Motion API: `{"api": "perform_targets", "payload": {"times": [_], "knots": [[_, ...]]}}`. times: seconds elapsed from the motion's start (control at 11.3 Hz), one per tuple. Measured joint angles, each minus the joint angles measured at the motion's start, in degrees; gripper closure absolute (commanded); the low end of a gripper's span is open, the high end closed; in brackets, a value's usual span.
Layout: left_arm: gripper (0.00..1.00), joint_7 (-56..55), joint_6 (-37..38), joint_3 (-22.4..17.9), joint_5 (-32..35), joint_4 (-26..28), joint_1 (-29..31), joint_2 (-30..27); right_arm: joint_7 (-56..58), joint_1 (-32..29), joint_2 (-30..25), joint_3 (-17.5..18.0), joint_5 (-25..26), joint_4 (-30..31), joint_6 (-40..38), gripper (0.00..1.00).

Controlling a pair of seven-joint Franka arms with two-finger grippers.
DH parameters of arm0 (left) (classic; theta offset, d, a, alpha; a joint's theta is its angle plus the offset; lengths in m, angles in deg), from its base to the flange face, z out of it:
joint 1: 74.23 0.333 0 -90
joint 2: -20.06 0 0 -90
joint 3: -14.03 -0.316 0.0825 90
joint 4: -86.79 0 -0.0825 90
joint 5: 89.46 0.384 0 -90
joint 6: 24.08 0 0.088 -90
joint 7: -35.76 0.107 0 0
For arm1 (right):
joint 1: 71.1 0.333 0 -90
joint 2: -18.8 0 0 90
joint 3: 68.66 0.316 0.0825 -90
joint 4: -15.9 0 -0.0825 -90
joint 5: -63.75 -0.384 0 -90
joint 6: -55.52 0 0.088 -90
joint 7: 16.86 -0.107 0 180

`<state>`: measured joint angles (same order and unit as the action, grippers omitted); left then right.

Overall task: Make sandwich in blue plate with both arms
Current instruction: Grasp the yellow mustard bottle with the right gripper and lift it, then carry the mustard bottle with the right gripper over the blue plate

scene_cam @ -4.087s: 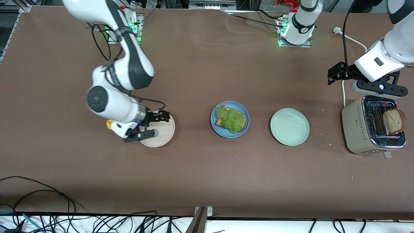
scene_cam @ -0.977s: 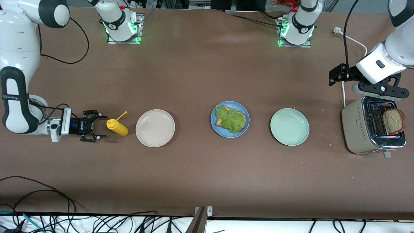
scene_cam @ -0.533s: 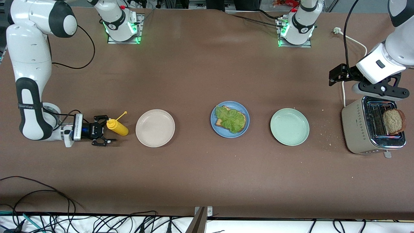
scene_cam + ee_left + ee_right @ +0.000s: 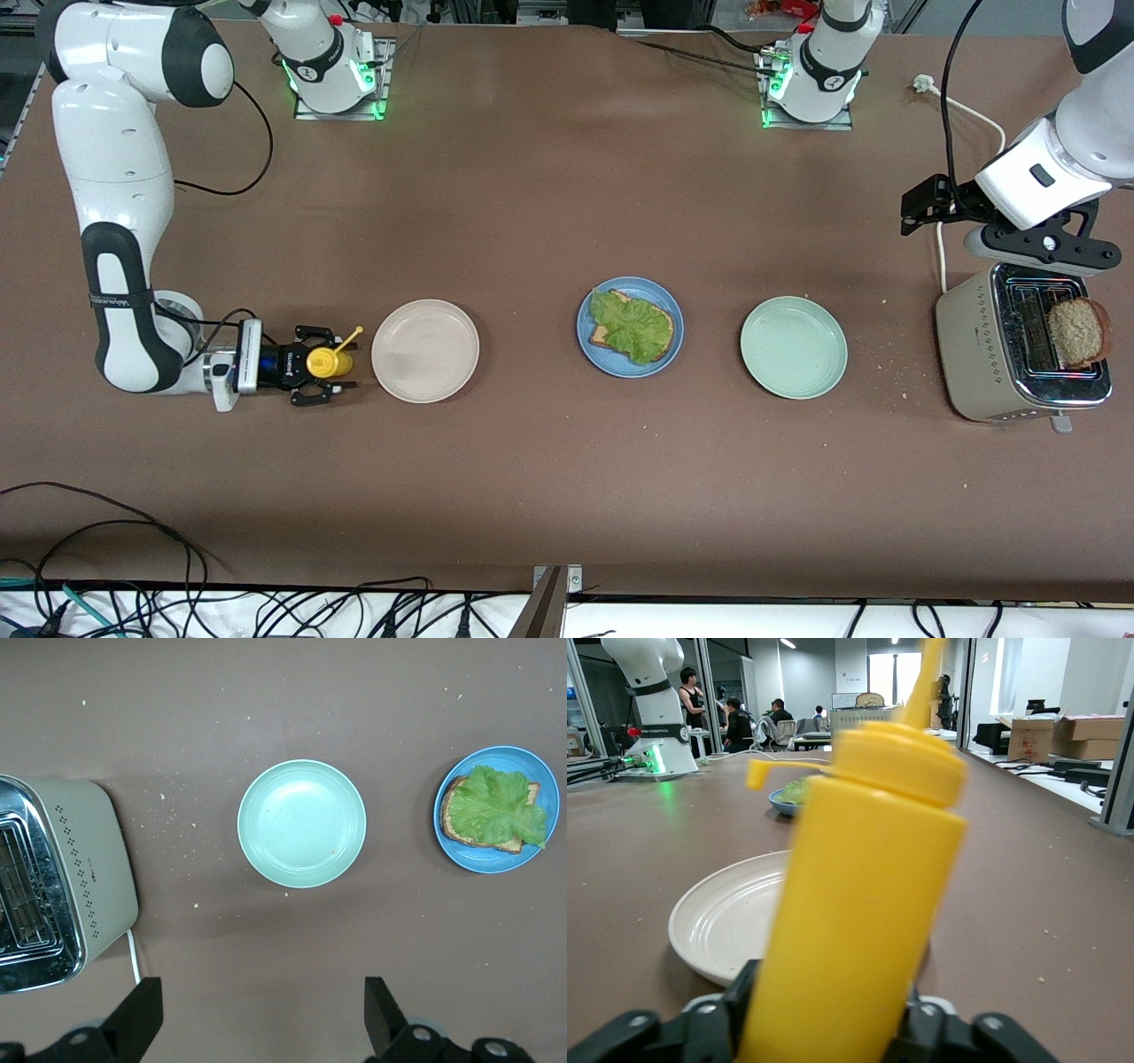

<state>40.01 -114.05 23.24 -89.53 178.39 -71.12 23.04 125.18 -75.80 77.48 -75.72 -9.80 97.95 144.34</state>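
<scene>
I see the right gripper (image 4: pixel 324 364) jaws around the bottle (image 4: pixel 329 361), grip unclear; left gripper (image 4: pixel 257 1023) jaws spread, fingertips in view.

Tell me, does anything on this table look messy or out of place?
Only small things. Crumbs lie scattered on the table between the pale green plate and the toaster. A bread slice sticks up crooked from the toaster. The sandwich on the blue plate has no top slice.
</scene>
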Motion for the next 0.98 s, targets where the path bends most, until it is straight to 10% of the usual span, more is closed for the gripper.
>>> {"api": "perform_targets", "payload": {"times": [0.44,0.98], "knots": [[0.0,0.0,0.0,0.0,0.0,0.0,0.0,0.0,-2.9,-0.1,-0.3,-0.4,1.1,-1.2,1.0,1.0],[0.0,0.0,0.0,0.0,0.0,0.0,0.0,0.0,-32.3,11.0,-17.7,-1.7,19.1,1.8,14.6,1.0]]}}
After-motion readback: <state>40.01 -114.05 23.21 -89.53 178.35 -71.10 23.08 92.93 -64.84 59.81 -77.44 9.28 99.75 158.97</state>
